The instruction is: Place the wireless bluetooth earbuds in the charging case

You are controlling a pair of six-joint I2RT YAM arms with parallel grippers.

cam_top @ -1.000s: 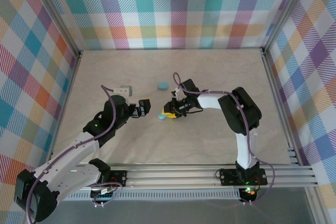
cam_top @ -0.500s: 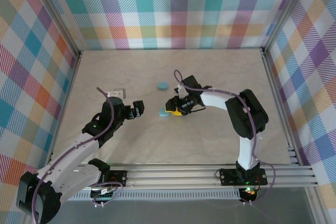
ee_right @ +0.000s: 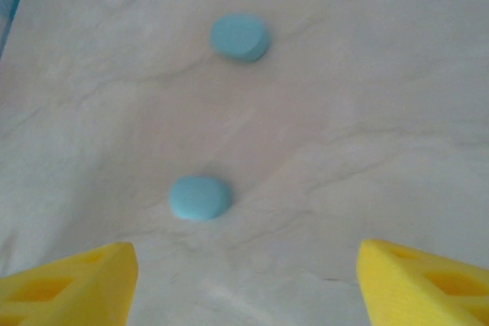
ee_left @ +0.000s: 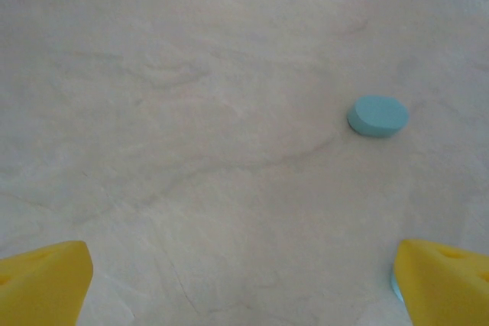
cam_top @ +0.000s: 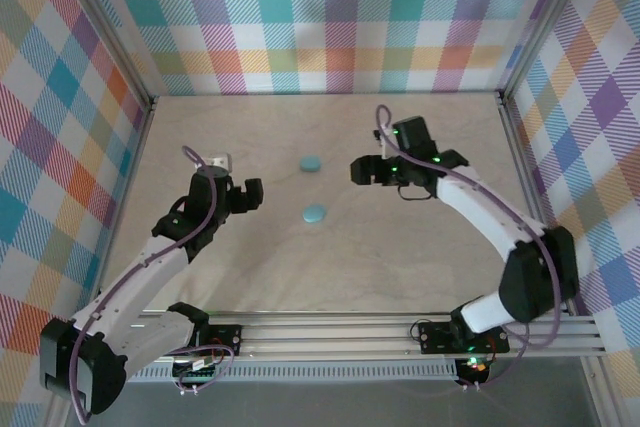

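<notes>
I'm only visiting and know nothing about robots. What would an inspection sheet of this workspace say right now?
Surface: pale marbled table, flat.
Job's things: two light blue cases, both looking closed; the far case and the near case lie apart, neither touched.
Clutter: nothing seen.
Grippers: left gripper open, empty; right gripper open, empty, to the right of the far case and apart from it.
Cables: purple cables loop along both arms.
Surroundings: plaid walls on three sides; metal rail at the near edge.
</notes>
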